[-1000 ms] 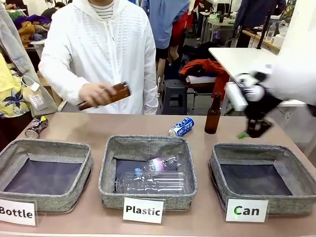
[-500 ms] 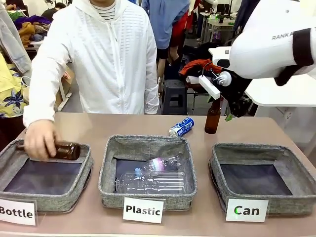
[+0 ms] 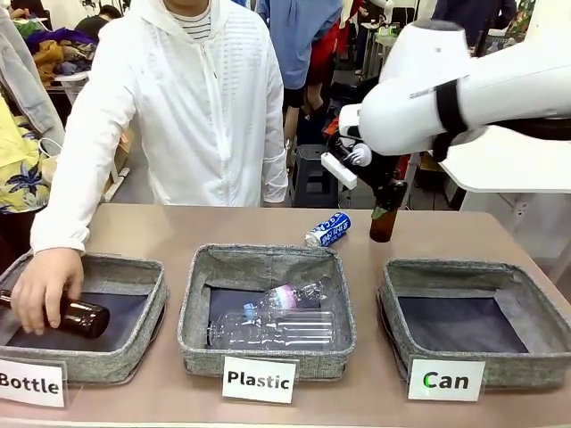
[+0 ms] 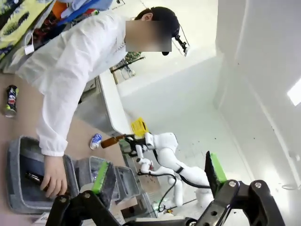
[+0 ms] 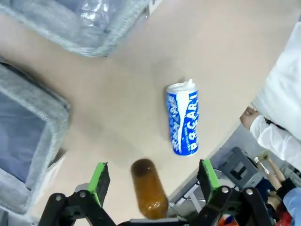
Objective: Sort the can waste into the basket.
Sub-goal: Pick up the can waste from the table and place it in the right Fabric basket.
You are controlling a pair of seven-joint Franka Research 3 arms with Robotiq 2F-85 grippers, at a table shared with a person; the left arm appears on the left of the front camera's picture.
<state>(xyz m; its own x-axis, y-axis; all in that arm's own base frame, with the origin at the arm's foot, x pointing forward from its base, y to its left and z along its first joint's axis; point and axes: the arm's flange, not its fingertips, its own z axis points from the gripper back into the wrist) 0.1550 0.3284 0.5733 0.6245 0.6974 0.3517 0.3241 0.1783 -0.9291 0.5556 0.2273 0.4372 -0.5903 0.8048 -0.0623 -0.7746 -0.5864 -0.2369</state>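
1. The blue and white can [image 3: 327, 229] lies on its side on the table [image 3: 178, 232], just behind the far wall of the "Plastic" basket [image 3: 268, 259]. It touches neither gripper.
2. The crushed can [image 4: 10, 100] is seen from the left wrist camera. It sits on the table near the person's sleeve, just behind the "Bottle" basket. It lies on its side.
3. The "Can" basket [image 3: 464, 269] sits at the robot's right end of the row with its label at the front. Both cans are outside it.
4. An upright brown bottle [image 3: 383, 226] stands just beside the blue and white can, between it and the "Can" basket's far wall.
5. The right gripper [image 5: 153, 173] hangs just in front of this bottle's upper part. Its jaws are spread, one green pad to each side of the bottle's top, with a gap showing on both sides. It grips nothing.
6. The left gripper [image 4: 157, 172] is raised off the table. Its jaws are wide apart with nothing between them.
7. The person's hand [image 3: 43, 287] rests on a second brown bottle [image 3: 82, 318], which lies inside the "Bottle" basket [image 3: 107, 263].
8. Clear bottles [image 3: 277, 325] lie in the "Plastic" basket.
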